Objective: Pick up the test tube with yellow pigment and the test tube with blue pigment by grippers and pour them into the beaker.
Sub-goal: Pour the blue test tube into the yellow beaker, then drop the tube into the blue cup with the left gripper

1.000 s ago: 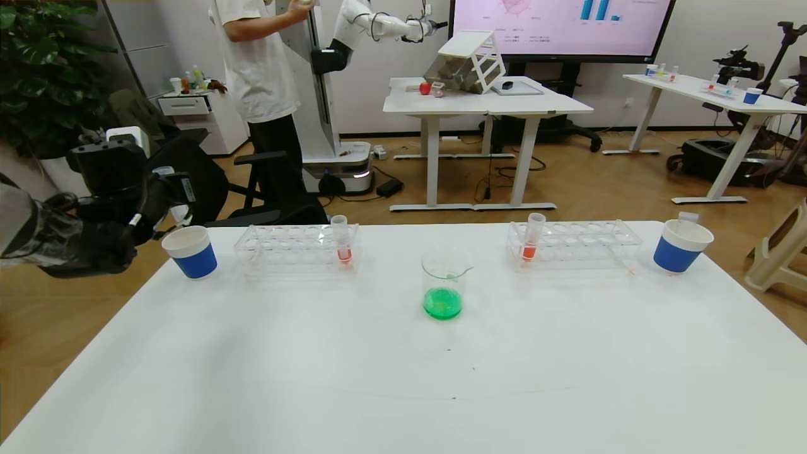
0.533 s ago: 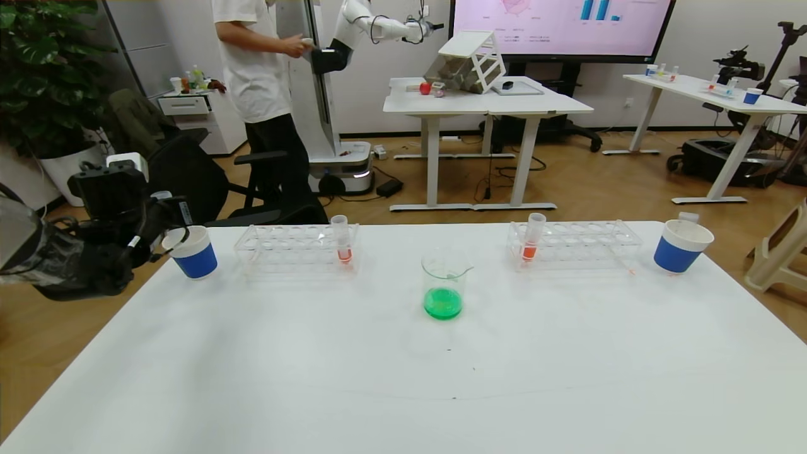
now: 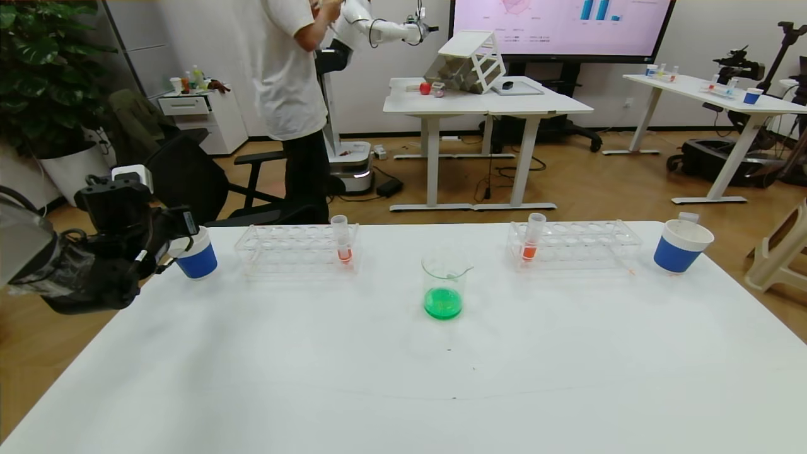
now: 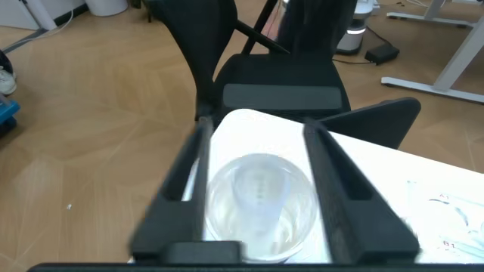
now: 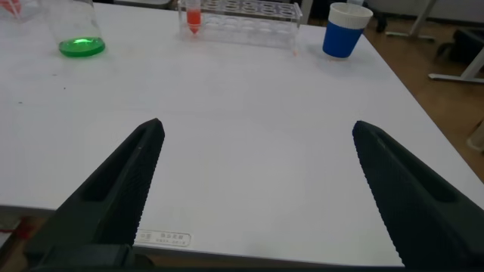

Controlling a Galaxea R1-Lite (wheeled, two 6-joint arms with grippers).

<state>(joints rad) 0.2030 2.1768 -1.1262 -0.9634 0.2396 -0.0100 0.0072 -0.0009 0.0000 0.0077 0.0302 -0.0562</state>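
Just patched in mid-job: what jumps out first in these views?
The beaker at the middle of the table holds bright green liquid. At the table's far left corner, the left pincer hangs over a blue-and-white paper cup, its fingers astride the cup with an empty clear tube lying inside. The right pincer hovers wide open over bare tabletop on the right side.

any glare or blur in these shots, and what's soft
Head view: even light, faint sheen on the white table, green liquid in the small clear glass beaker crisp, edges bowed. Left wrist view: black left claw soft, clear tube in the blue-and-white paper cup hazy. Right wrist view: open black right claw fairly sharp.
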